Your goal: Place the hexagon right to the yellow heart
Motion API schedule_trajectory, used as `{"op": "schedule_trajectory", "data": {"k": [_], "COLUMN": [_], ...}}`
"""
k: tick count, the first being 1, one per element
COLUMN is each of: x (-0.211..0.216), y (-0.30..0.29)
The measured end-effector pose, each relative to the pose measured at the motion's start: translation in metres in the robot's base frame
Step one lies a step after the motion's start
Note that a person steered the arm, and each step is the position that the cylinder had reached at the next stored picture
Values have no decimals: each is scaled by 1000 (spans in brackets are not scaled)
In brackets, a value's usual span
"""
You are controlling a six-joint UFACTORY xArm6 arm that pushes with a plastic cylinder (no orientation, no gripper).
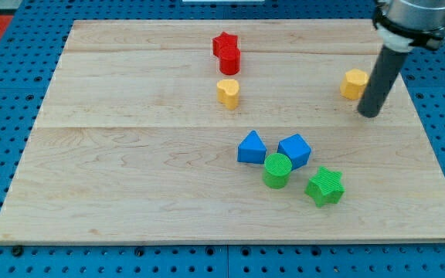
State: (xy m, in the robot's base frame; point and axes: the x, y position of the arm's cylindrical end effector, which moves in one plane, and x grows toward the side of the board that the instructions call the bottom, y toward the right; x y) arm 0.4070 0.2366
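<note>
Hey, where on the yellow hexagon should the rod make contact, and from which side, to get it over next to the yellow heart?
No gripper here, so push rather than grip. Contact the yellow hexagon on its face toward the view's right and push toward the view's left. The yellow heart lies that way, slightly lower. My tip sits just right of and below the hexagon, so probably move it up first.

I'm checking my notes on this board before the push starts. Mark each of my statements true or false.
1. My tip is beside the yellow hexagon. True.
2. The yellow heart lies right of the hexagon. False: it lies to the view's left.
3. The green cylinder sits near the blue cube. True.
4. The red blocks are at the view's bottom. False: they are near the top.
</note>
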Motion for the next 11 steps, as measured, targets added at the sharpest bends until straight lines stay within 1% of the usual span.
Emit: {"op": "schedule_trajectory", "data": {"k": [1,2,3,4,5,6,7,8,9,10,11], "x": [-55,-63,-24,-22,-18,-15,-15,-14,-4,21,15], "y": [45,0,-43,-67,-19,-44,-107,-36,-69,-121,-193]}}
